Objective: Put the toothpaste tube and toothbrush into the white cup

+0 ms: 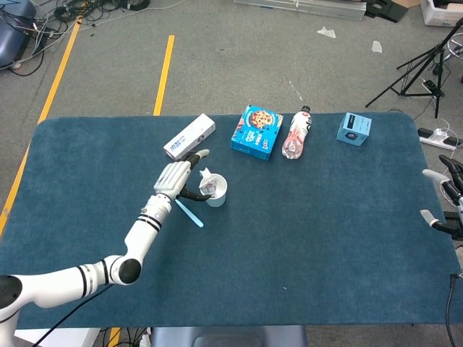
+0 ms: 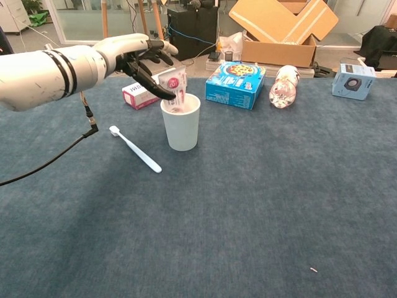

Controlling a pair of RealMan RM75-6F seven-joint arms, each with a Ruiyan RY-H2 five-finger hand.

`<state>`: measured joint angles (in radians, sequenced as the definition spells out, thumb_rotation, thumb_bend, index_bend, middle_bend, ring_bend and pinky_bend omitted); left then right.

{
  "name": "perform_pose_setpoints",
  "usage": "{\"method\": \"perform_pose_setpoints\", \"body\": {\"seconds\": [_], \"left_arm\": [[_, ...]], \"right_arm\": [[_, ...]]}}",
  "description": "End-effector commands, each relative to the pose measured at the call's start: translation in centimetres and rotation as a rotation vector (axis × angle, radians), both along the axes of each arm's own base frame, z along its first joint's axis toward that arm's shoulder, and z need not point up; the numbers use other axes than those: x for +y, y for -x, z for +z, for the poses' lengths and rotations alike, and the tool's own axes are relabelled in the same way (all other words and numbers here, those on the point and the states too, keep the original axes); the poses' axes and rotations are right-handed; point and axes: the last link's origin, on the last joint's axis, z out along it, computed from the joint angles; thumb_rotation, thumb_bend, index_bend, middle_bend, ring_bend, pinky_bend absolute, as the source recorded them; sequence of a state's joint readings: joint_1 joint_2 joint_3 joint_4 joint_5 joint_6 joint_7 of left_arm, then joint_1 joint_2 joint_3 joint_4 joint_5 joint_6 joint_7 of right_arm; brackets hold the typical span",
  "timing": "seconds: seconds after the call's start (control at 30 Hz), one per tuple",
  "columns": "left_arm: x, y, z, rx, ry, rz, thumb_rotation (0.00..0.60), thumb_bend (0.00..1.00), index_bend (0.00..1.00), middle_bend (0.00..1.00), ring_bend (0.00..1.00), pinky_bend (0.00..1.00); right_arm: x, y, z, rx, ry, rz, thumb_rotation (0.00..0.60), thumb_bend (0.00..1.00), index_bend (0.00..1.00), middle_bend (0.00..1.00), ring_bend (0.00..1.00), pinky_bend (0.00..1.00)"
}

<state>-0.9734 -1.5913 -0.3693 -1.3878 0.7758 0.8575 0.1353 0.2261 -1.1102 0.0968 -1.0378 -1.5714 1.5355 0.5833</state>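
Head view. Left robot hand (image 1: 172, 178) sits just left of the white paper cup (image 1: 215, 191), fingers spread and fanned toward it. The pink-and-white toothpaste tube (image 1: 208, 184) stands in the cup, its flat tail poking above the rim. Whether the fingers touch the tube cannot be told from here. The slim light-blue toothbrush (image 1: 189, 213) lies flat on the blue felt table (image 1: 325, 217), just below the wrist, on the near side of the robot hand. Its long axis runs diagonally, from beside the wrist down and away to the right. The right robot hand (image 1: 443, 199) shows only at the right table edge, well apart from all of this; its state cannot be told.

Chest view. The left robot hand (image 2: 138, 54) hovers above and left of the cup (image 2: 180, 121), fingers apart; the dark thumb reaches toward the tube (image 2: 174, 84), appearing to touch or nearly touch it, not clearly gripping. The tube stands nearly upright in the cup. The toothbrush (image 2: 135, 148) lies below the robot hand and to the cup's left, bristle end farthest from the cup, handle end nearest its base.

Judgement: the tube looks placed; the toothbrush remains, and the left robot hand is far nearer to it.
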Motion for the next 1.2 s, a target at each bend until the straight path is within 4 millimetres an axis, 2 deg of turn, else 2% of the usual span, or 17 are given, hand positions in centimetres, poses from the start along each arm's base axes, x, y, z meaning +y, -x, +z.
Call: {"method": "perform_pose_setpoints", "body": {"seconds": [0.03, 0.13, 0.3, 0.57, 0.83, 0.9, 1.03, 1.17, 1.2], "left_arm": [[-0.5, 0.4, 1.4, 0.018, -0.025, -0.001, 0.6, 0.06, 0.04, 0.13, 0.08, 0.19], [-1.2, 0.9, 2.5, 0.039, -0.032, 0.002, 0.6, 0.03, 0.0, 0.06, 0.06, 0.18], [-2.3, 2.4, 4.7, 0.093, -0.037, 0.005, 0.6, 0.01, 0.0, 0.01, 0.03, 0.15], [-4.0, 6.3, 8.8, 0.208, -0.038, 0.013, 0.6, 0.02, 0.0, 0.0, 0.0, 0.08], [-5.6, 10.7, 10.9, 0.319, 0.017, -0.006, 0.6, 0.02, 0.02, 0.0, 0.0, 0.03], [-5.8, 11.4, 11.2, 0.326, 0.024, -0.006, 0.6, 0.06, 0.05, 0.0, 0.0, 0.02], [-6.3, 12.8, 11.4, 0.385, 0.046, -0.028, 0.6, 0.24, 0.11, 0.0, 0.0, 0.0], [-6.7, 13.7, 10.7, 0.514, 0.054, -0.121, 0.6, 0.29, 0.11, 0.0, 0.0, 0.0], [-6.7, 13.8, 10.5, 0.55, 0.047, -0.15, 0.6, 0.29, 0.11, 0.0, 0.0, 0.03]], "right_arm": [[0.1, -0.2, 0.0, 0.004, 0.0, 0.004, 0.6, 0.2, 0.23, 0.0, 0.0, 0.13], [0.1, -0.4, -0.1, 0.006, -0.001, 0.009, 0.6, 0.2, 0.23, 0.0, 0.0, 0.13], [0.1, -0.9, -0.3, 0.021, -0.007, 0.017, 0.6, 0.2, 0.23, 0.0, 0.0, 0.13], [0.0, -2.1, -0.3, 0.047, 0.002, 0.035, 0.6, 0.2, 0.23, 0.0, 0.0, 0.13], [0.1, -3.3, -0.4, 0.076, 0.009, 0.048, 0.6, 0.2, 0.23, 0.0, 0.0, 0.13], [0.1, -3.5, -0.5, 0.082, 0.009, 0.049, 0.6, 0.2, 0.23, 0.0, 0.0, 0.13], [0.3, -3.9, -0.6, 0.091, 0.01, 0.048, 0.6, 0.2, 0.23, 0.0, 0.0, 0.13], [0.3, -4.1, -0.6, 0.095, 0.013, 0.046, 0.6, 0.2, 0.23, 0.0, 0.0, 0.13], [0.3, -4.1, -0.6, 0.095, 0.013, 0.045, 0.6, 0.2, 0.23, 0.0, 0.0, 0.13]]}}
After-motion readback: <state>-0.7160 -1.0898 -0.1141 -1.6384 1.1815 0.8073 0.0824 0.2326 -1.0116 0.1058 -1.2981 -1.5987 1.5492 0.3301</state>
